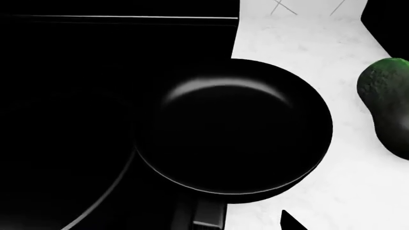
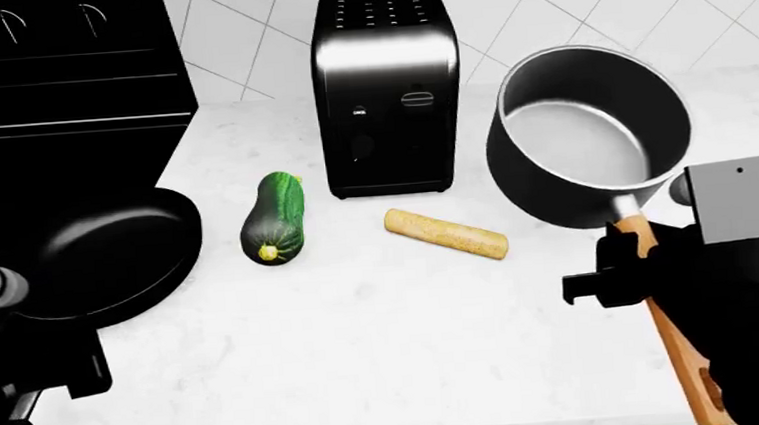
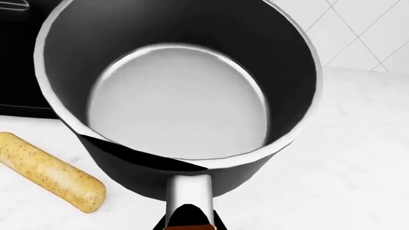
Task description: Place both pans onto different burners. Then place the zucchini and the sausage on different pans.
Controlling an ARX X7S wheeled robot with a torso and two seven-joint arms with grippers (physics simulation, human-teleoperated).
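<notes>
My right gripper (image 2: 623, 256) pinches the steel saucepan (image 2: 589, 138) by its wooden handle, tilted above the marble counter (image 2: 362, 354), while my left gripper's grip on the glossy black frying pan (image 2: 109, 253), overlapping the stovetop edge, I cannot tell.

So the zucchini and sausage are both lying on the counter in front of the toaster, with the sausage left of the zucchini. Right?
Not quite. In the head view the sausage lies right of the zucchini, not left. Both lie on the white counter in front of the toaster.
</notes>
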